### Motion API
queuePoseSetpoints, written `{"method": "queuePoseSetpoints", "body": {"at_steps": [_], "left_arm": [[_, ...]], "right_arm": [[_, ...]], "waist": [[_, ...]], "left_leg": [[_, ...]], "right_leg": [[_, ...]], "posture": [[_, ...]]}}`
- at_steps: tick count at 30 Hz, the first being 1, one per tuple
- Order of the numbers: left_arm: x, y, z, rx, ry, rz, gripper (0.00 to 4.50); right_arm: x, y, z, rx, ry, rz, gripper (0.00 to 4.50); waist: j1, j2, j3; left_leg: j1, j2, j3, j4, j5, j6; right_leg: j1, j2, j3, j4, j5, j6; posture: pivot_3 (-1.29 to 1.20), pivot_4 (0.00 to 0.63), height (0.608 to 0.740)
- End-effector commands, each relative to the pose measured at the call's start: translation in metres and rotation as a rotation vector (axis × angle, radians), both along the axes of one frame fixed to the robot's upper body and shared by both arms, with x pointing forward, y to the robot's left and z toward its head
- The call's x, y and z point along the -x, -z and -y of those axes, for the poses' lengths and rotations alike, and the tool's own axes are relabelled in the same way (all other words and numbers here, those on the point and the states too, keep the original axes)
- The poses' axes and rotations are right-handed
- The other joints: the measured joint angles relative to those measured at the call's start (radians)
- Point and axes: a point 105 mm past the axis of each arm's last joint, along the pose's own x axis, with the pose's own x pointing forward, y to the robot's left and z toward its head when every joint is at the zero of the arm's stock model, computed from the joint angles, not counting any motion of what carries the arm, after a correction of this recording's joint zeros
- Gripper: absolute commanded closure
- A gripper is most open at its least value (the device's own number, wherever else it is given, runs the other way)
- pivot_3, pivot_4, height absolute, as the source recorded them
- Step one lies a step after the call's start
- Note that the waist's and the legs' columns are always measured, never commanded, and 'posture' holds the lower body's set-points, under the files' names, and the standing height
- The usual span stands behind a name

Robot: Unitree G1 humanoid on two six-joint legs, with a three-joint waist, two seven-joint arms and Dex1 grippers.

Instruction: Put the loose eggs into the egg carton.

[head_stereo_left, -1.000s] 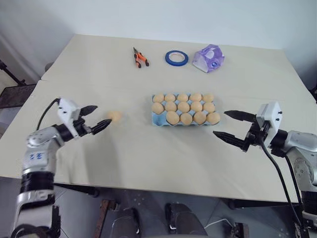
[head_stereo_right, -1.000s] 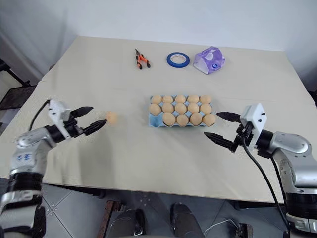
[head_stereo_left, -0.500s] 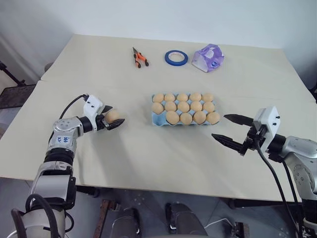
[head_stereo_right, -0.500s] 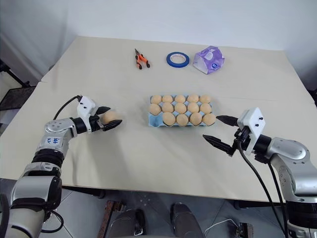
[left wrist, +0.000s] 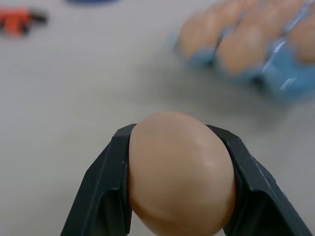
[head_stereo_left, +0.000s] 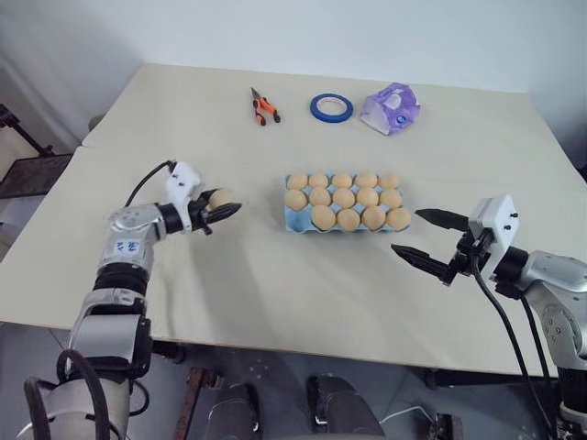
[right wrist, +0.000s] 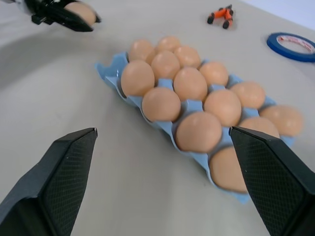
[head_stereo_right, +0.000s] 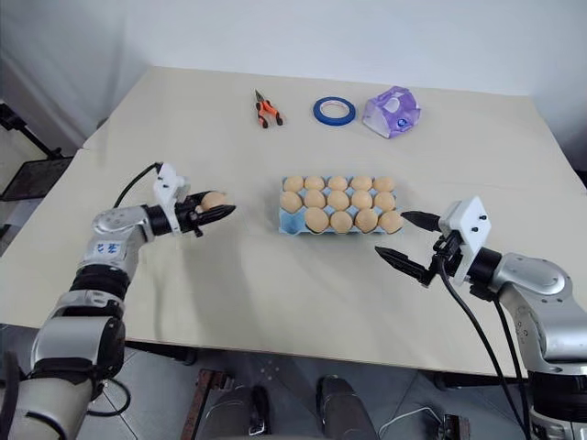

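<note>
The loose egg (left wrist: pixel 181 173) sits clamped between the left fingers (head_stereo_left: pixel 223 211) above the counter (head_stereo_left: pixel 275 275), left of the egg carton (head_stereo_left: pixel 295 221), its long axis running along them toward the carton. A second ago it lay free ahead of those spread fingers. The right fingers (head_stereo_left: pixel 427 240) hang spread wide and empty right of the carton

Left wrist view is pretty mushy: the egg carton (left wrist: pixel 275 69) blurs out and runs off the edge, orange pliers (left wrist: pixel 19 19) are just a smear. The held egg (left wrist: pixel 179 172) gets cropped underneath.
</note>
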Motion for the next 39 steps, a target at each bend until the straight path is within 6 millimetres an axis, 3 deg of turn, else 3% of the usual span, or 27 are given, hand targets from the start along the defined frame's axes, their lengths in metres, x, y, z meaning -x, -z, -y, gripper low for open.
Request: {"method": "queuePoseSetpoints", "body": {"at_steps": [1,7,12,20,23,26,30,34,39], "left_arm": [[0.006,-0.027,0.038,0.050,0.154,0.059,2.75],[0.014,-0.011,0.082,-0.004,0.316,0.022,2.75],[0.013,-0.004,0.094,-0.039,0.342,0.049,2.75],[0.013,-0.007,0.098,-0.038,0.353,0.079,0.21],[0.013,-0.016,0.098,0.012,0.356,0.084,0.05],[0.013,-0.022,0.098,0.052,0.365,0.059,0.05],[0.007,-0.022,0.089,-0.044,0.312,0.021,0.05],[0.007,-0.020,0.066,-0.092,0.268,-0.014,0.05],[0.027,-0.025,0.034,-0.079,0.318,-0.042,0.05]], "right_arm": [[0.000,-0.009,-0.001,-0.005,0.000,0.049,0.00],[0.001,-0.007,-0.003,-0.019,0.009,0.058,0.00],[0.004,-0.006,0.000,-0.026,0.037,0.065,0.00],[0.007,-0.002,0.002,-0.032,0.060,0.062,0.00],[0.004,-0.002,0.001,-0.039,0.056,0.066,0.00],[0.001,-0.003,0.000,-0.041,0.049,0.070,0.00],[-0.002,-0.005,0.000,-0.041,0.040,0.078,0.00],[-0.007,-0.008,0.005,-0.024,0.031,0.085,0.00],[-0.010,-0.012,0.013,0.001,0.025,0.086,0.00]], "waist": [[0.004,0.000,0.000],[0.004,0.000,0.000],[0.002,0.000,0.000],[0.004,0.000,0.000],[0.004,0.000,0.000],[0.004,0.000,0.000],[0.003,0.000,0.000],[-0.006,0.000,0.000],[-0.016,0.000,0.000]], "left_leg": [[0.000,0.000,0.000,0.000,0.000,0.000],[0.001,-0.001,0.002,0.001,0.000,0.000],[0.001,-0.001,0.001,0.001,0.000,0.000],[0.000,-0.001,0.001,0.001,0.000,0.000],[0.000,-0.001,0.001,0.002,0.000,0.001],[0.000,-0.001,0.001,0.002,0.000,0.001],[0.000,-0.001,0.001,0.002,0.000,0.001],[0.001,-0.001,0.001,0.002,0.000,0.000],[0.001,0.001,0.001,0.002,0.000,0.000]], "right_leg": [[0.000,0.000,0.000,0.000,0.000,0.001],[0.000,0.002,0.001,0.000,0.001,0.002],[0.000,0.001,0.003,0.001,0.001,0.002],[0.000,0.001,0.003,0.000,0.001,0.002],[0.000,0.001,0.003,0.001,0.001,0.002],[0.000,0.001,0.003,0.002,0.001,0.002],[0.000,0.001,0.002,0.002,0.001,0.002],[0.000,0.001,0.002,0.003,0.001,0.002],[-0.001,0.001,0.001,0.004,0.001,0.002]], "posture": [[0.00,0.150,0.740],[0.00,0.150,0.740],[0.00,0.150,0.740],[0.00,0.150,0.740],[0.00,0.150,0.740],[0.00,0.150,0.740],[0.00,0.150,0.740],[0.00,0.150,0.740],[0.00,0.150,0.740]]}}
